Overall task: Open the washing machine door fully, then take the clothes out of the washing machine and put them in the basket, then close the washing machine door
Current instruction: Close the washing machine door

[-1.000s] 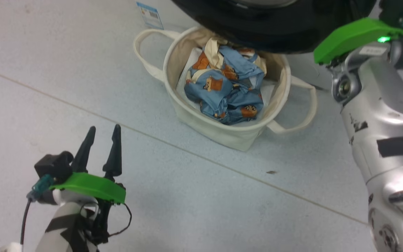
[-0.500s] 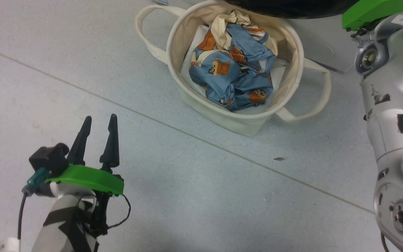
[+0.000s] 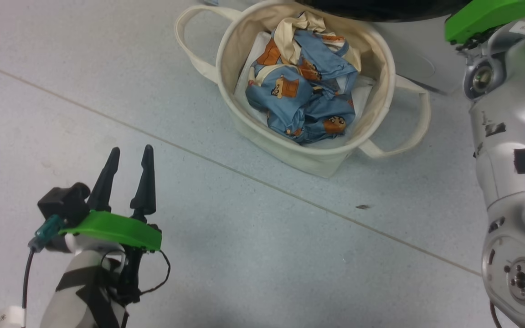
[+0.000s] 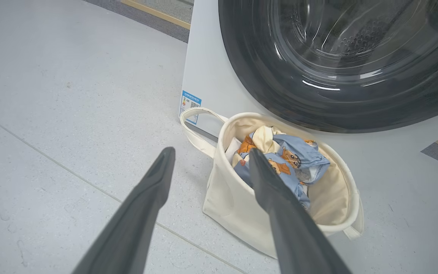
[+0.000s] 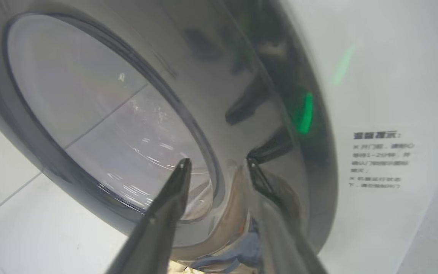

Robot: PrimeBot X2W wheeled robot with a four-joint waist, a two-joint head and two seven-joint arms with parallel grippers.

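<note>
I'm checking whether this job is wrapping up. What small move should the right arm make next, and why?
Probably draw the right tool straight back from the door. The clothes lie in the basket, the door looks shut against the washing machine, and the tool stands open beside the door's rim, holding nothing.

The glossy black round door rim [image 3: 381,9] is cropped at the head view's top edge. Blurred black print [image 5: 375,160] on the white box-shaped washer front [image 5: 394,76] is illegible.
</note>
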